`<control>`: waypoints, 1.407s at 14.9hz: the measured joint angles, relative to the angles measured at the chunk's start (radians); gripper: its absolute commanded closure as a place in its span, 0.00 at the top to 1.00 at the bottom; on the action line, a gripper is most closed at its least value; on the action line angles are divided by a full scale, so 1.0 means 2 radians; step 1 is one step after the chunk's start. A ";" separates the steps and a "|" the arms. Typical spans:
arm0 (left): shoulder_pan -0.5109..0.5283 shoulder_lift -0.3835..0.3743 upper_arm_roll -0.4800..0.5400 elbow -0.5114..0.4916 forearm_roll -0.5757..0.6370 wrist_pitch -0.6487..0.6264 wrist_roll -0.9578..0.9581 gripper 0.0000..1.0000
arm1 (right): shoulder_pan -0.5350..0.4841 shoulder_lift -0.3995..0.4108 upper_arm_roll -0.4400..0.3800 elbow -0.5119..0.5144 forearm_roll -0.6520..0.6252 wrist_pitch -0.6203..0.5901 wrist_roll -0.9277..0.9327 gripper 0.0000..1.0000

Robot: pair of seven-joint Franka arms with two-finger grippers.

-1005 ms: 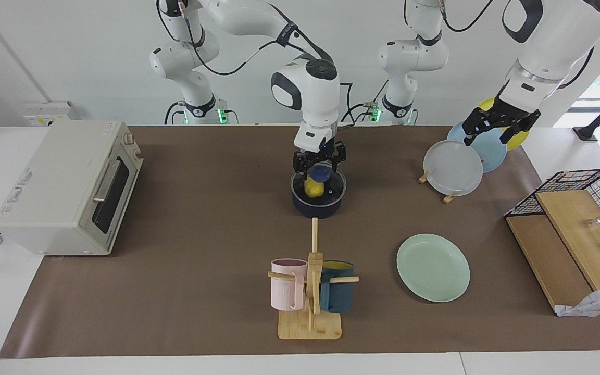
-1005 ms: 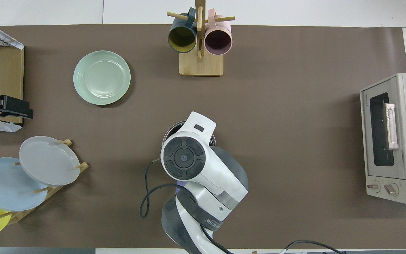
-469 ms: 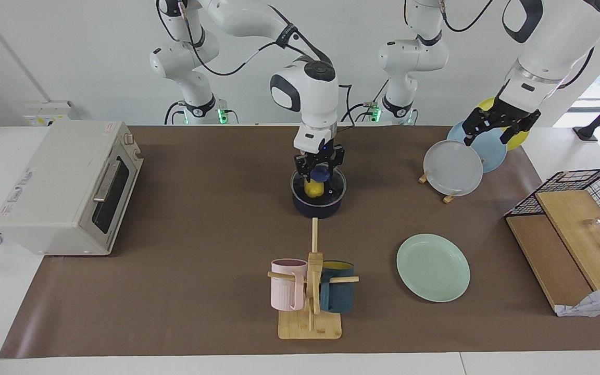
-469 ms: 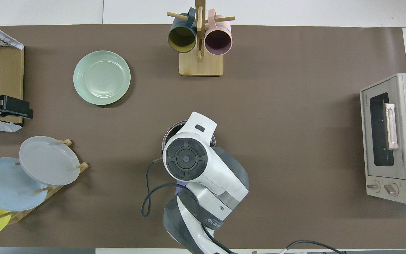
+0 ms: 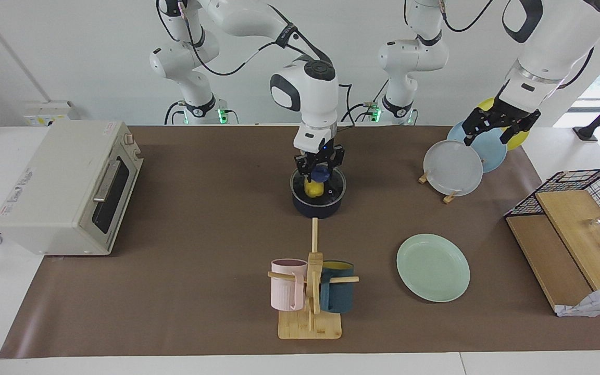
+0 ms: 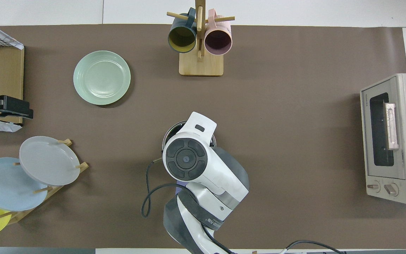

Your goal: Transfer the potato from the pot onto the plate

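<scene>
- Toward the right arm's end of the table (image 5: 201,234): toaster oven (image 5: 65,187), well apart from the work and of no concern here.
- Mid-table: right arm (image 5: 305,94) reaching steeply down to the lid on the pot (image 5: 316,208), wrist near vertical, right jaws at the lid's knob, above the rim.
- Closed on the blue knob of the pot's glass lid; potato low in the pot, not yet clear of the rim.
- Hidden in the overhead view: only a sliver of the pot's rim (image 6: 169,132) showing past the arm's wrist, no potato visible there.
- Step in hand, as judged: grasp made, lift not yet begun.
- Farther from the robots than the pot: mug rack (image 5: 310,291) with a pink and a dark teal mug, its upright post standing close to the straight line out from the pot.
- Next move, as judged: right jaws opening again to let go of the knob, the potato still in the pot.
- Farther from the robots than the pot, toward the left arm's end: plate (image 5: 433,267), pale green, flat on the table, nothing on it.
- Nearer the robots than that plate: plate rack (image 5: 452,167) with grey, blue and yellow plates on edge.
- Over that rack: left arm (image 5: 550,41) waiting, left jaws spread, holding nothing.
</scene>
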 measured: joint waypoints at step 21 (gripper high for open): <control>-0.284 0.065 -0.017 -0.167 -0.008 0.267 -0.313 1.00 | -0.369 -0.087 -0.010 -0.196 -0.001 0.047 -0.432 0.35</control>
